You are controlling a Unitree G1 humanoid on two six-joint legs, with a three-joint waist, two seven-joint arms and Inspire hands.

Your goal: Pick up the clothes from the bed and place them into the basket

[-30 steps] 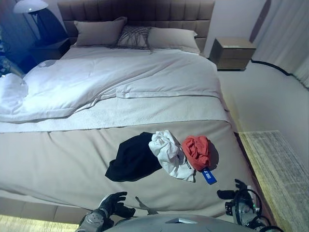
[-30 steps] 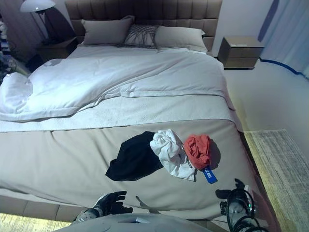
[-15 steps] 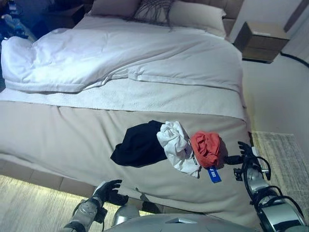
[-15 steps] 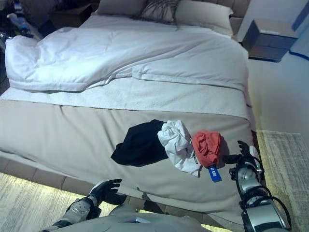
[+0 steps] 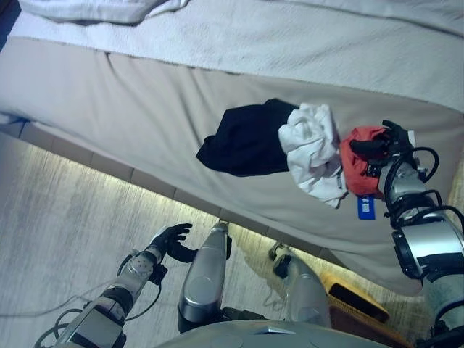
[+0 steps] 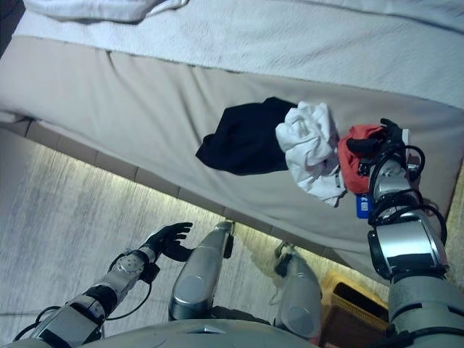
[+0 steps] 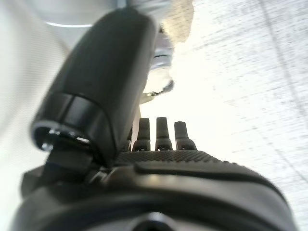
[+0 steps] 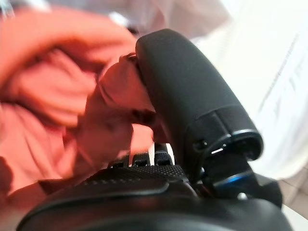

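A black garment, a white garment and a red garment lie bunched together on the beige bed cover, near its front right corner. My right hand rests on the red garment's right side. In the right wrist view its thumb presses into a fold of the red cloth, and its fingers are straight. My left hand is open and empty, low over the floor in front of the bed.
A blue tag lies on the cover just below the red garment. A tan basket stands on the floor at the lower right, by the bed's corner. A white duvet lies further up the bed. Pale wooden floor runs along the bed's front edge.
The camera has tipped down and closer to the bed. My right hand has moved from beside the red garment onto it. The left hand stays low and open.
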